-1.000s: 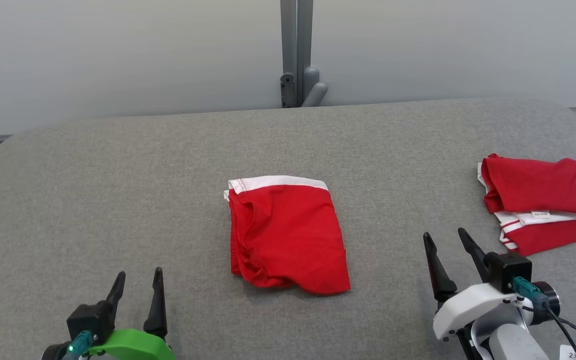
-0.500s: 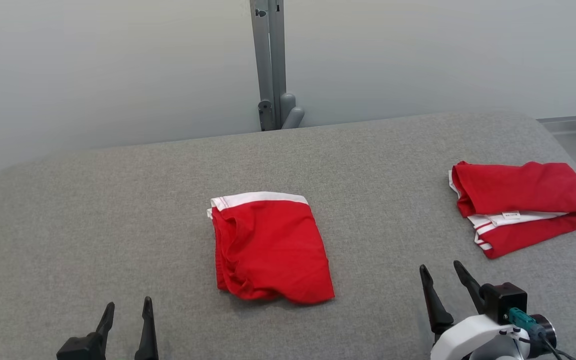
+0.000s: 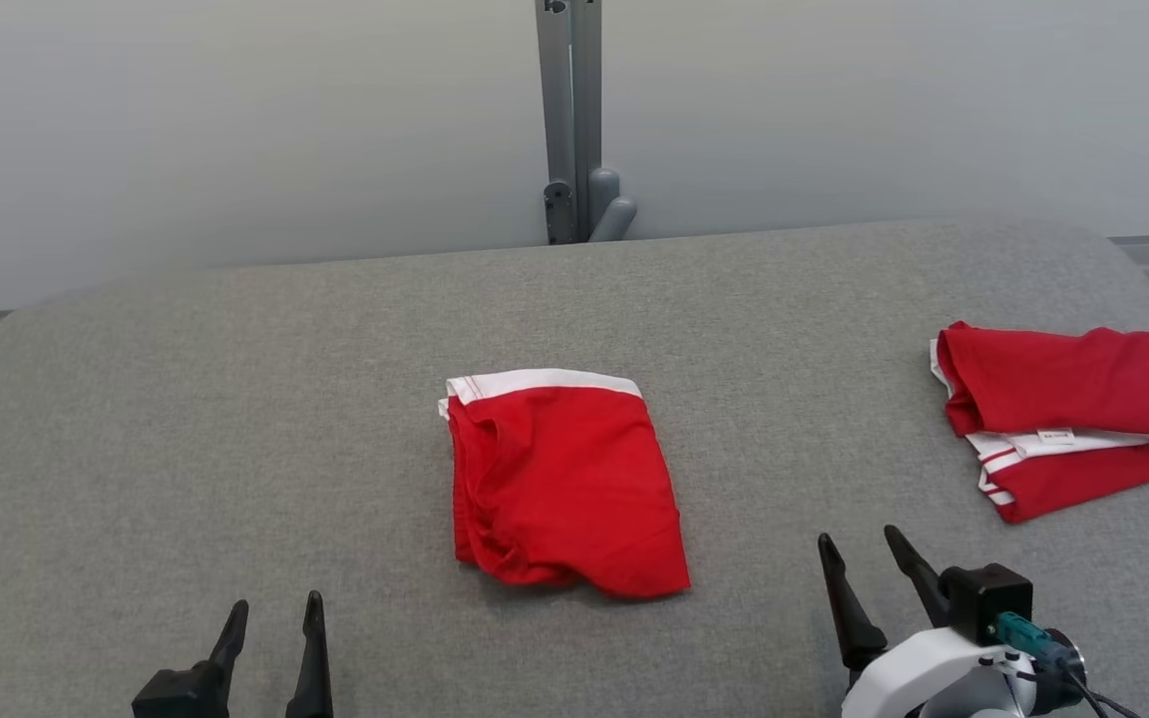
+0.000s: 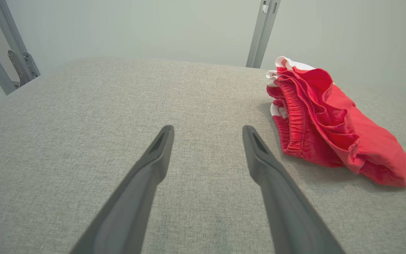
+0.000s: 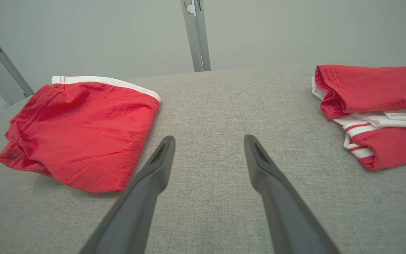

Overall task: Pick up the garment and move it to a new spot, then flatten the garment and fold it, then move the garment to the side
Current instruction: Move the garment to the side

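Two folded red pieces of cloth lie on the grey fabric-covered desk [image 3: 235, 419]. The red shorts-like garment with a white waistband [image 3: 565, 489] is at the centre. A second red garment with white stripes [image 3: 1073, 399] sits at about 3 o'clock, close to the desk's edge. Both hands hang empty with fingers spread, the left hand [image 3: 276, 600] at 7 o'clock and the right hand [image 3: 856, 536] at 5 o'clock, each well apart from the cloth.

The centre garment looks already folded, so the move to the side seems to be what remains. The main risk is a pinch that catches only the top layer. The left wrist view shows loose, ruffled layers along its 9 o'clock side, and lifting there would likely spill the fold open. A one-hand lift could let the free half droop and drag. Carried toward 3 o'clock, it could land on the second garment or slip over the rounded edge.
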You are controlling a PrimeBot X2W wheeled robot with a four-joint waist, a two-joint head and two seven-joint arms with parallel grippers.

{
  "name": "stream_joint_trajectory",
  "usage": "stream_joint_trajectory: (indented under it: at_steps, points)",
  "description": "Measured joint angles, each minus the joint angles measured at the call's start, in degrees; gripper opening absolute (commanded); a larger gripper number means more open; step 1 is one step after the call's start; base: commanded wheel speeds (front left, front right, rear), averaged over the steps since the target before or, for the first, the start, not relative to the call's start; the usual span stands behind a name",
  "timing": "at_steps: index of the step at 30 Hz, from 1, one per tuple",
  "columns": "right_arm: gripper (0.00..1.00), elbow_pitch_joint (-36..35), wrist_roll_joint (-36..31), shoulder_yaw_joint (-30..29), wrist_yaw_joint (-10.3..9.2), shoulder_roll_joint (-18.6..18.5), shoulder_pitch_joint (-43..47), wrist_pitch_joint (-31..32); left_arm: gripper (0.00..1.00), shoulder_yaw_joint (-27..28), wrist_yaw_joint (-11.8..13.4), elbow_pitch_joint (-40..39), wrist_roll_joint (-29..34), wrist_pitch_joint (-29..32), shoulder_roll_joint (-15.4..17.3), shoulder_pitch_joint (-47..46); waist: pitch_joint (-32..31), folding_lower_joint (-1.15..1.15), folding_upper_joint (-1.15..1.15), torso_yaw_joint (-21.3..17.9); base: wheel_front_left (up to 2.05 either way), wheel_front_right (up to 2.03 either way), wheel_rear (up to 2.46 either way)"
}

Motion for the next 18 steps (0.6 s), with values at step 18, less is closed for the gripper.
stream_joint_trajectory:
  at_steps: [18]
  points:
    - [1.00,22.5,18.3,9.5,0.00,0.1,-20.2,0.0,1.00,-6.8,-1.1,0.5,-0.1,0.0,0.0,-3.6,5.3,0.00,0.00,12.5,0.00,0.00,0.00]
